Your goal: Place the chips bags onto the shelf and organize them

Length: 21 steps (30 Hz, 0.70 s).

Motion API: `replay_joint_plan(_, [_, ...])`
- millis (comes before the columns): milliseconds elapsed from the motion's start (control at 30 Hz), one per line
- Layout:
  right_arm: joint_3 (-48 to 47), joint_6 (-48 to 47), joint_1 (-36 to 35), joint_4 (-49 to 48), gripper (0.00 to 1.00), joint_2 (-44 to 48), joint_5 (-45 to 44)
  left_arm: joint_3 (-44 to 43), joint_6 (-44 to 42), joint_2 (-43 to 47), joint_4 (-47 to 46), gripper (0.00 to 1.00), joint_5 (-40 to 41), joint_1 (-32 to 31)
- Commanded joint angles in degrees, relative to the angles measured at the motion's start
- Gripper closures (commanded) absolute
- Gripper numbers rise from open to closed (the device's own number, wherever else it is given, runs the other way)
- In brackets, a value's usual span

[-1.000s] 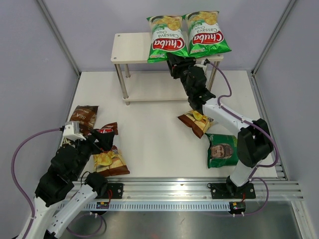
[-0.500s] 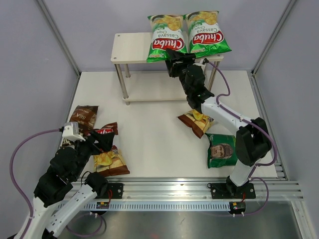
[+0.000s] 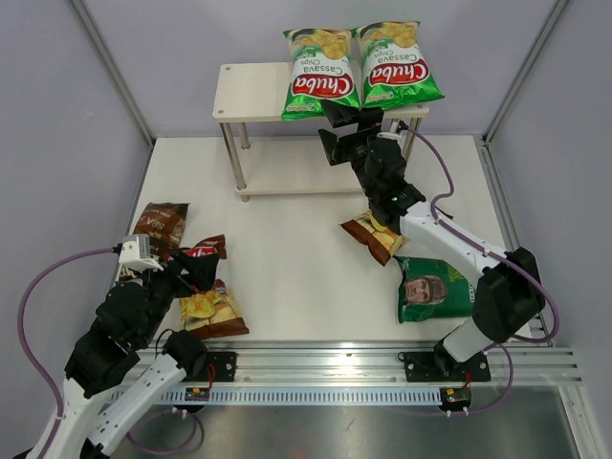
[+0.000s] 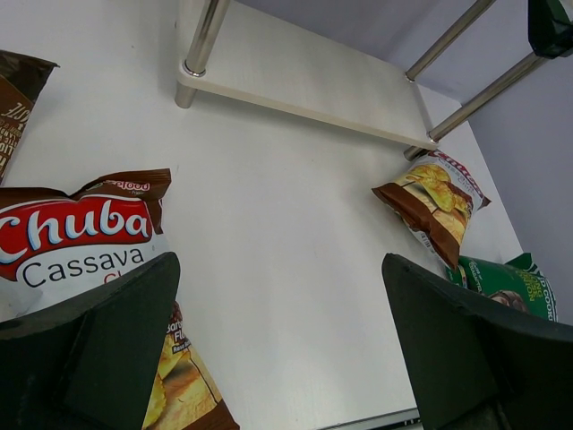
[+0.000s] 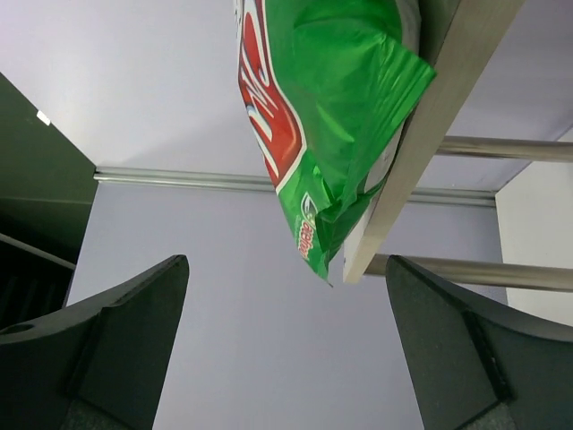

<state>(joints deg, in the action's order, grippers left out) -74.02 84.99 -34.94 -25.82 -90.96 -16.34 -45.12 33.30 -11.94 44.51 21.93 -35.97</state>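
Note:
Two bright green Chuba chips bags [image 3: 320, 72] [image 3: 397, 62] lie side by side on the right part of the shelf's top board [image 3: 249, 91]. My right gripper [image 3: 346, 129] stands open just in front of the left green bag's lower edge. In the right wrist view that bag [image 5: 331, 107] overhangs the board edge [image 5: 430, 116], above my open gripper [image 5: 286, 264], free of the fingers. My left gripper [image 3: 186, 273] hovers open over a brown-and-white Chuba bag [image 3: 212, 311] [image 4: 72, 242], with nothing between its fingers [image 4: 279, 269].
A dark brown Kettle bag [image 3: 161, 225] lies at the left edge. A second brown-and-white bag [image 3: 378, 234] [image 4: 434, 202] and a dark green bag with a man's face [image 3: 426, 287] [image 4: 501, 282] lie on the right. The shelf's lower board [image 4: 304, 76] holds nothing.
My right gripper has opened, let go of the left green bag on the shelf top, and drawn back a little. The left arm has not moved.

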Motion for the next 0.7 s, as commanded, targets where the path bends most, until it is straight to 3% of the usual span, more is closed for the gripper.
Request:
replay_joint_plan(0, [2.7,-2.2,-0.6,1.9,0.0,5.4,1.8,-0.9,0.4,0.0,-0.7,0.01,1.7,-0.3])
replay_joint_plan(133, [8.1,-7.3,-0.7,4.5,0.01,11.1,3.5,-1.0,0.5,-0.4,-0.7,0.01,1.4,-0.3])
replay_joint_plan(267, [14.1,-23.7,-0.5,12.4,0.0,20.4,1.8,-1.6,0.6,-1.7,-0.2,0.01,-0.5,-0.3])
replay_joint_plan(367, [16.5,-35.2,0.4,21.4,0.01,27.5,0.2,-2.0,0.3,-2.1,-0.1,0.01,-2.3,-0.3])
replay_joint_plan(400, [16.6,-37.4,1.8,28.4,0.01,30.0,0.3,-2.2,0.3,-2.6,-0.2,0.01,-3.6,-0.3])
replay_joint_plan(533, [17.2,-47.3,5.6,42.0,0.01,34.3,4.4,-0.9,0.4,-5.0,-2.8,0.01,-8.2,-0.3])
replay_joint_plan(667, [17.1,-54.3,7.2,55.0,0.01,36.2,1.7,3.1,1.7,-9.2,-10.3,0.01,-15.3,-0.3])
